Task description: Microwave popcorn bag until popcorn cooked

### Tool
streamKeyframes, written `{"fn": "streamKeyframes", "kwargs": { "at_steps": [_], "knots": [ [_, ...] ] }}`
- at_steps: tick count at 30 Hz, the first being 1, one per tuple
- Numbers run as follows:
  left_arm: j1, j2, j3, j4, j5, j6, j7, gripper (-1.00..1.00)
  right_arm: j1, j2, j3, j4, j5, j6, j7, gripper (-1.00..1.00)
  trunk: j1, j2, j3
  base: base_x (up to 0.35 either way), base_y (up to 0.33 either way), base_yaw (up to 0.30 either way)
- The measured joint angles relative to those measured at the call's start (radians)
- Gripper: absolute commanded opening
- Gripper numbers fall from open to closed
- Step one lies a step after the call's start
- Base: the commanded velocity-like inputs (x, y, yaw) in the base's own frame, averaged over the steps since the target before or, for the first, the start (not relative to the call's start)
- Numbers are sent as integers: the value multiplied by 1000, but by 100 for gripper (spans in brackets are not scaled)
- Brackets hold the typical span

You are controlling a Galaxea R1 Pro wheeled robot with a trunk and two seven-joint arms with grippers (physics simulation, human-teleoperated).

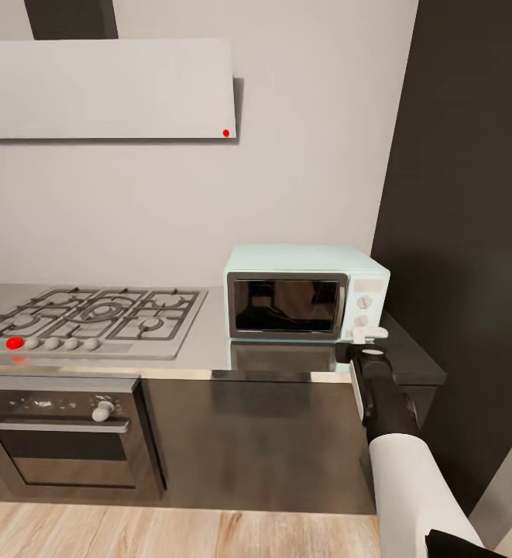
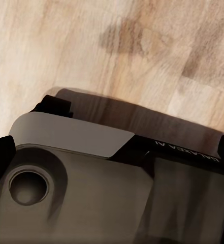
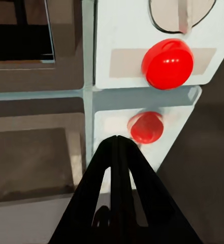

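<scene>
Heating step: right gripper (image 3: 117, 145), fingers pressed together and holding nothing, sits just below the microwave (image 1: 306, 298) red button (image 3: 167, 63) on the countertop (image 1: 209, 349), door closed; next, a straight push.

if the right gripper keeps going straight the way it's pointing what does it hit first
Most likely the microwave: the shut right gripper points at the lower front of its white control panel, near the red button, though the remaining gap is unclear.
</scene>
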Motion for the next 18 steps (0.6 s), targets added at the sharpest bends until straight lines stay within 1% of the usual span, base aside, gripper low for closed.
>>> {"fn": "streamKeyframes", "kwargs": {
  "at_steps": [2,5,7,8,9,11,14,15,17,18],
  "knots": [
    [0,0,0,0,0,0,0,100,0,0,0,-2,0,1,1,-100,0,0,0,0,0,0],
    [0,0,0,0,0,0,0,100,0,-7,-1,-4,-1,2,7,-100,0,0,0,0,0,0],
    [0,-1,0,0,0,0,0,100,0,-15,-6,-4,-1,2,14,-100,0,0,0,0,0,0],
    [0,-1,0,0,0,-1,0,100,0,-29,-9,-4,-3,2,26,-100,0,0,0,0,0,0],
    [0,-1,0,0,0,-1,0,100,0,-35,-10,-4,-5,4,35,-100,0,0,0,0,0,0],
    [0,-1,-1,0,0,-1,0,100,0,-42,-11,-5,-7,7,53,-100,0,0,0,0,0,0],
    [0,-2,0,-1,0,-2,0,100,0,-45,-10,-5,-9,8,64,-100,0,0,0,0,0,0],
    [0,-2,0,-1,0,-2,0,100,0,-47,-10,-2,-11,6,78,-100,0,0,0,0,0,0],
    [0,-2,0,-1,0,-2,0,100,0,-66,-10,4,-12,4,108,-100,0,0,0,0,0,0],
    [0,-2,0,-2,0,-2,0,100,0,-83,-10,4,-10,3,122,-100,0,0,0,0,0,0]
  ]
}}
